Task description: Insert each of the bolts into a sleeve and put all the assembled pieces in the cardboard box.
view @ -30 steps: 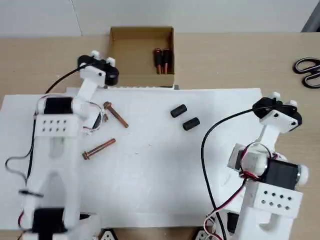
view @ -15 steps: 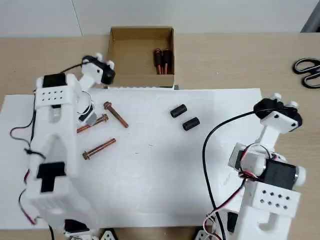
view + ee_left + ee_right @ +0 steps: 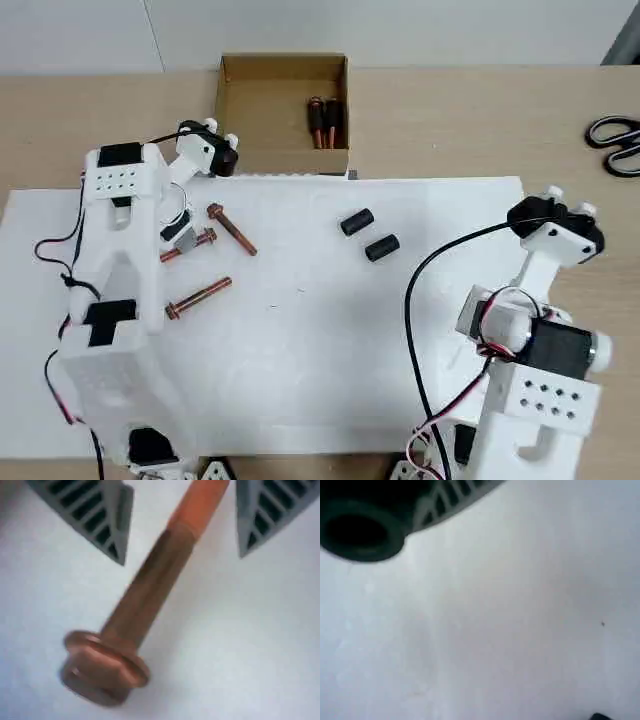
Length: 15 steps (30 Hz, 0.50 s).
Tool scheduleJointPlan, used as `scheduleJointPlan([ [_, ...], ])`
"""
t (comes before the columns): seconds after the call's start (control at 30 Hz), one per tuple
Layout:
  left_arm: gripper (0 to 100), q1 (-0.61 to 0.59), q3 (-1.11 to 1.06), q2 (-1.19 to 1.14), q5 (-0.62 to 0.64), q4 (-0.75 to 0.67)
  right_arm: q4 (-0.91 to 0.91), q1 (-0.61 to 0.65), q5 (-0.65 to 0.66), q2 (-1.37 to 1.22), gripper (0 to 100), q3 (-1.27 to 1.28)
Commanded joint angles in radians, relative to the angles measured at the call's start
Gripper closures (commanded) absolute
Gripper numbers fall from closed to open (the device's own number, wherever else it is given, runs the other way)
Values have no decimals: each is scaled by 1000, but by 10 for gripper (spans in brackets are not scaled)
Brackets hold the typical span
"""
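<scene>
The left end effector [image 3: 182, 555] is spread. One finger stands on each side of the shank of a copper bolt [image 3: 150, 595], with a gap on both sides. This bolt lies flat on the white sheet [image 3: 330, 350], at the left of the high view, under the left arm [image 3: 120, 260]. A second bolt [image 3: 232, 229] lies diagonally just to its right. A third bolt [image 3: 198, 297] lies below it.

A black sleeve [image 3: 357, 221] and a second sleeve [image 3: 382, 247] lie close together near the centre, well apart from the bolts.

The cardboard box [image 3: 265, 110] stands on the worktop [image 3: 450, 120] at top centre, just above the sheet's upper edge. Assembled pieces [image 3: 325, 122] lie against its right wall.

Whether the right end effector [image 3: 445, 500] is spread or pressed together cannot be told. The right arm [image 3: 540, 330] stands at the lower right. Scissors [image 3: 615, 140] lie at the upper right edge.
</scene>
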<state>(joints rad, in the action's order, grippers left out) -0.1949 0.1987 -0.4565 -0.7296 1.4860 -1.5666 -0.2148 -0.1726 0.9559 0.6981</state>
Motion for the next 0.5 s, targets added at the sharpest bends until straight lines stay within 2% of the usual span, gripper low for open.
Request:
scheduleJointPlan([
  [0.0,859,5,76,-18,-6,-18,22,-5,-12,18,995,-6],
  [0.47,872,83,137,-124,-5,-28,22,-2,-14,18,995,-6],
])
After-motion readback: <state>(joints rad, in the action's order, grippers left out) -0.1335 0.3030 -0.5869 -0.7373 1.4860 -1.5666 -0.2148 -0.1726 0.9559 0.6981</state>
